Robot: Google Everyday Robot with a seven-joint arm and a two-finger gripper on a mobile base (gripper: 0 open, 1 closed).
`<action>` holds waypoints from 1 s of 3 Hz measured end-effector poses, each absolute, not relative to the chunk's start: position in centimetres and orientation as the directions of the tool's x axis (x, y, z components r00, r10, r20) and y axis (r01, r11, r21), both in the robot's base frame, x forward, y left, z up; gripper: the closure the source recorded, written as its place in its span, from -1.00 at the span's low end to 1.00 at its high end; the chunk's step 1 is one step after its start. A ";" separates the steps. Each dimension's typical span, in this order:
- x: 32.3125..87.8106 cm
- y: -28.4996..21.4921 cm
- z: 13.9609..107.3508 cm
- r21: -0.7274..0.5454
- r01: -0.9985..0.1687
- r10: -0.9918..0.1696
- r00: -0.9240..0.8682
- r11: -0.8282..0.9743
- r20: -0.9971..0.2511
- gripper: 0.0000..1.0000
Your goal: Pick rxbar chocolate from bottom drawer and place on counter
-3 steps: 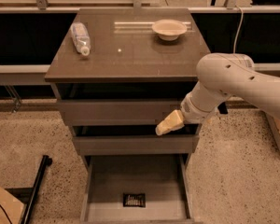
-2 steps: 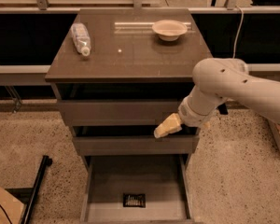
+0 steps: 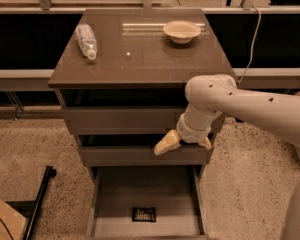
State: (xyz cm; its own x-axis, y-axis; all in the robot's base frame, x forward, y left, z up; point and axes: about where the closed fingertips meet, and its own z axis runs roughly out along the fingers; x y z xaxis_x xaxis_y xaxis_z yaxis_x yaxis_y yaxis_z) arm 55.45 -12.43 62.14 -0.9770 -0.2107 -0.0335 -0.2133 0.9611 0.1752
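Note:
The rxbar chocolate (image 3: 143, 214), a small flat black bar with pale markings, lies on the floor of the open bottom drawer (image 3: 115, 196), near its front middle. My gripper (image 3: 186, 144) hangs in front of the middle drawer, above the open drawer and up to the right of the bar. Its two cream fingers (image 3: 167, 143) stand apart and hold nothing. The counter (image 3: 140, 59) is the glossy grey-brown top of the cabinet.
A clear plastic bottle (image 3: 86, 40) lies on the counter's left side. A pale bowl (image 3: 181, 31) stands at its back right. The two upper drawers are shut. A black stand (image 3: 37, 204) lies on the floor at the left.
My arm and gripper have shifted a little to the left and down in front of the middle drawer. The bar, bottle and bowl have not moved.

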 end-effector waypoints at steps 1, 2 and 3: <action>56.1 -12.9 57.3 0.165 -0.118 -0.130 -0.989 0.979 0.064 -1.00; 56.2 -13.4 55.1 0.183 -0.064 -0.088 -0.988 0.981 0.124 -1.00; 56.0 -13.4 55.1 0.152 -0.057 -0.074 -0.991 0.987 0.110 -1.00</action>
State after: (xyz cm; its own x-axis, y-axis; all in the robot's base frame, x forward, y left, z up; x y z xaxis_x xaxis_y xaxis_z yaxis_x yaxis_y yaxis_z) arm 56.05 -13.40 55.10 -0.9912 -0.0739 0.1097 -0.0568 0.9867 0.1521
